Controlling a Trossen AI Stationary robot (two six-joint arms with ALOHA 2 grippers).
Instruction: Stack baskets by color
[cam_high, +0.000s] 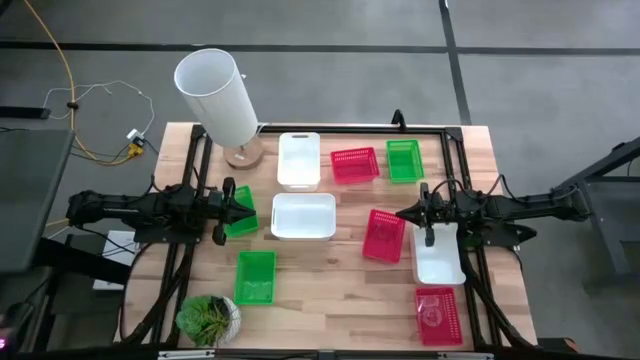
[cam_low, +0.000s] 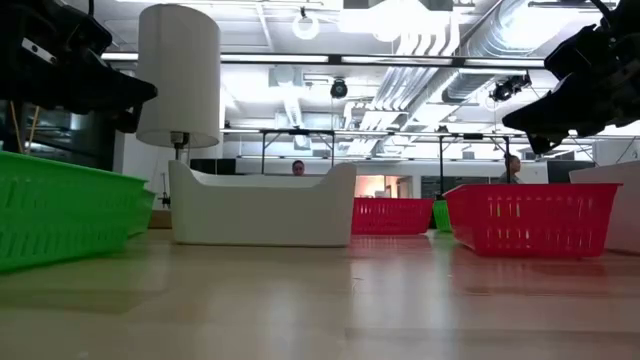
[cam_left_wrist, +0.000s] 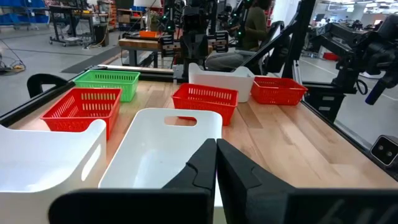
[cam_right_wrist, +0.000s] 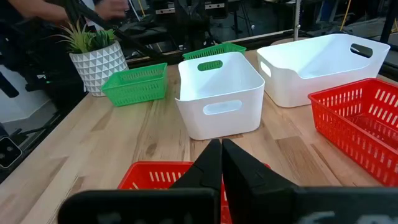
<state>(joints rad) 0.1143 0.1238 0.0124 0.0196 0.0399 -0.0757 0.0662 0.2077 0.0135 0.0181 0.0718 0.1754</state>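
Writing: none legible | near edge: potted plant (cam_high: 208, 318), green basket (cam_high: 255, 277), red basket (cam_high: 438, 314) | middle: white baskets (cam_high: 304, 216), left hand (cam_high: 236, 207) and right hand (cam_high: 411, 213) both shut, empty, above bench (cam_high: 330, 290) | far: lamp (cam_high: 218, 97), red and green baskets (cam_high: 403, 160).

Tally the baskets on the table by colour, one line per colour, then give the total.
White baskets: 3, for example
Red baskets: 3, for example
Green baskets: 3, for example
Total: 9 baskets, none stacked yet
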